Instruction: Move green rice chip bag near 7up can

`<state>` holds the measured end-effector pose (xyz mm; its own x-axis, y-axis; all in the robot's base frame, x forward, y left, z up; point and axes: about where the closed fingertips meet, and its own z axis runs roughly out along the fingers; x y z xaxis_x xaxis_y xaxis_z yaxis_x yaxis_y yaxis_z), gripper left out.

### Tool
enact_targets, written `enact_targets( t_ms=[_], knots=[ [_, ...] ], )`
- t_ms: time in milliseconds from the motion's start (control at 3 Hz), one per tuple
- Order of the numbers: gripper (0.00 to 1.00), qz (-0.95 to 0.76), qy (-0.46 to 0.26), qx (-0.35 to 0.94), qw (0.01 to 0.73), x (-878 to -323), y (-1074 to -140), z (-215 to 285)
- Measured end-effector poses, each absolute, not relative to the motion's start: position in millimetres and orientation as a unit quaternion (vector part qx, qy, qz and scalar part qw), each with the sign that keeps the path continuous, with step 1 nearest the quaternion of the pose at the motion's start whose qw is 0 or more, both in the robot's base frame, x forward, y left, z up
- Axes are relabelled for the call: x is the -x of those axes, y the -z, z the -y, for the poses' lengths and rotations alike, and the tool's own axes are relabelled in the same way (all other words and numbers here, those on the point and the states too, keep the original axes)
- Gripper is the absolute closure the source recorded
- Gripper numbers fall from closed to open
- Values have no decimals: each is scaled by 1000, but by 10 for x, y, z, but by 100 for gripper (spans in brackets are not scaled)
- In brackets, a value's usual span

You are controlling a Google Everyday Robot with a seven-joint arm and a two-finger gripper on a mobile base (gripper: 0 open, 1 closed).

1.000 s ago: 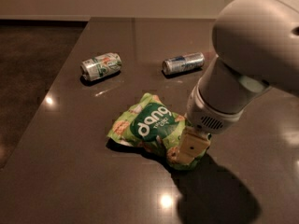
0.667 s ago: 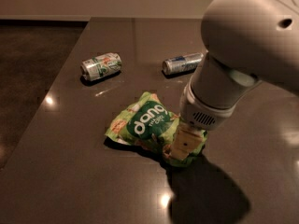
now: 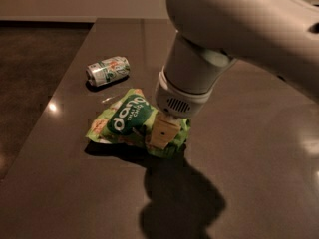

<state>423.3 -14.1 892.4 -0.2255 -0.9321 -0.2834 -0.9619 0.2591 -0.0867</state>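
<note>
The green rice chip bag point(image 3: 127, 122) lies crinkled on the dark table point(image 3: 60, 193), its white "dang" lettering facing up. My gripper point(image 3: 162, 133) comes down from above onto the bag's right part and is shut on it; one tan finger point(image 3: 163, 129) shows against the green foil. The 7up can point(image 3: 107, 70) lies on its side behind and to the left of the bag, a short gap away. My large white arm point(image 3: 234, 29) fills the upper right and hides what is behind it.
The table's left edge point(image 3: 47, 98) runs diagonally, with dark floor beyond it. My arm's shadow point(image 3: 179, 198) falls on the table in front of the bag. Bare tabletop lies to the right and front.
My gripper has moved left with the bag, bringing it closer to the 7up can. The silver can at the back is now hidden behind my arm.
</note>
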Motion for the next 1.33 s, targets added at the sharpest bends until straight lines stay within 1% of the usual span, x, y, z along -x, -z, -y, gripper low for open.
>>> enact_targets(
  t_ms=[667, 1333],
  knots=[
    [100, -775, -72, 609, 152, -4567, -8959, -462],
    [100, -784, -70, 599, 149, -4858, -8905, -745]
  ],
)
